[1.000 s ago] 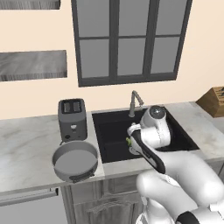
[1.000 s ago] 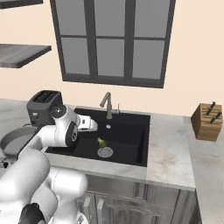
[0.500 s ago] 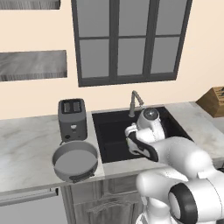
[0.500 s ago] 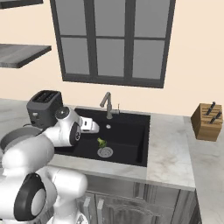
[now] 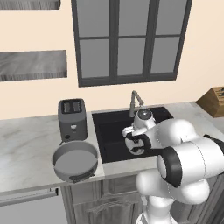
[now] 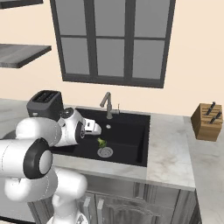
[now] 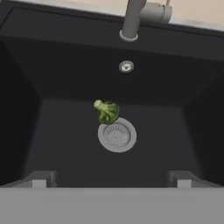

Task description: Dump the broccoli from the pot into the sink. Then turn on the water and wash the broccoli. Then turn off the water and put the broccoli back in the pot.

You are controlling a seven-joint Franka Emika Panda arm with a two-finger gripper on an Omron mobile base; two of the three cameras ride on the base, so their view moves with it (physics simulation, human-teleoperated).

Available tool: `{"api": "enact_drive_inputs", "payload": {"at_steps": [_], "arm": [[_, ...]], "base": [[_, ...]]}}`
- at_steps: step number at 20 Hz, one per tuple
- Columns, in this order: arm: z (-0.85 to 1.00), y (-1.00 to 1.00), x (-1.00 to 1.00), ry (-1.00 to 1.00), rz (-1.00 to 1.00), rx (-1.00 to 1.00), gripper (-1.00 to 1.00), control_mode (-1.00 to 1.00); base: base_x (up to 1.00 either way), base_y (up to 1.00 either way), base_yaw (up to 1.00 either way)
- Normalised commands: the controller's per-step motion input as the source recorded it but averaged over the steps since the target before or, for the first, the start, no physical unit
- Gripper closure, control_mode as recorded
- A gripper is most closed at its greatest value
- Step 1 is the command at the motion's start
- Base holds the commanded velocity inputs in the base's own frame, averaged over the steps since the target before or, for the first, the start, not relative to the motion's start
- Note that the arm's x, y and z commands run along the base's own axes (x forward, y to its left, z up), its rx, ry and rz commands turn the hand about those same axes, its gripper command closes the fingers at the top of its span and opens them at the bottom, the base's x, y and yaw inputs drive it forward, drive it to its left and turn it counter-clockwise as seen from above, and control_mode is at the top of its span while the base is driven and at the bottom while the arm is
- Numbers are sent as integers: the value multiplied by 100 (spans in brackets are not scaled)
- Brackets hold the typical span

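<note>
Jaws spread wide and holding nothing, your gripper (image 7: 111, 179) hangs over the black sink (image 7: 52, 144), its two fingertips (image 7: 40, 178) standing far apart at the bottom of the hand view. Below them you can see the broccoli (image 7: 106, 111) lying loose on the basin floor, its green head touching the far rim of the round silver drain (image 7: 117, 135) and its pale stem pointing away toward the back wall. No finger touches it. A small round fitting (image 7: 126, 66) sits on the back wall of the basin, and the grey faucet (image 7: 132, 18) rises from the deck behind it, with no stream at the spout.

From the right base view, you see the gripper (image 6: 95, 129) held above the left part of the sink (image 6: 131, 144), the broccoli (image 6: 101, 142) just beside the drain (image 6: 105, 152) underneath. The faucet (image 6: 107, 104) stands at the back edge, and a wooden knife block (image 6: 207, 121) sits well apart on the counter to the right.

From the left base view, your pot (image 5: 75, 160) rests upright on the marble counter (image 5: 26, 148) left of the sink (image 5: 111, 135), with a dark toaster (image 5: 72, 118) just behind it. The arm's wrist (image 5: 138, 140) reaches over the basin in front of the faucet (image 5: 135, 101).
</note>
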Motion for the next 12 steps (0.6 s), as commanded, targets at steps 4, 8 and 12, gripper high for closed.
{"api": "enact_drive_inputs", "payload": {"at_steps": [4, 8, 12], "arm": [[-25, 0, 32, 10, -2, 0, -100, -100], [-31, 0, 28, 9, -3, 0, -100, -100], [-36, 0, 11, 3, -2, 0, -100, -100]], "base": [[0, 0, 0], [0, 0, 0], [0, 0, 0]]}}
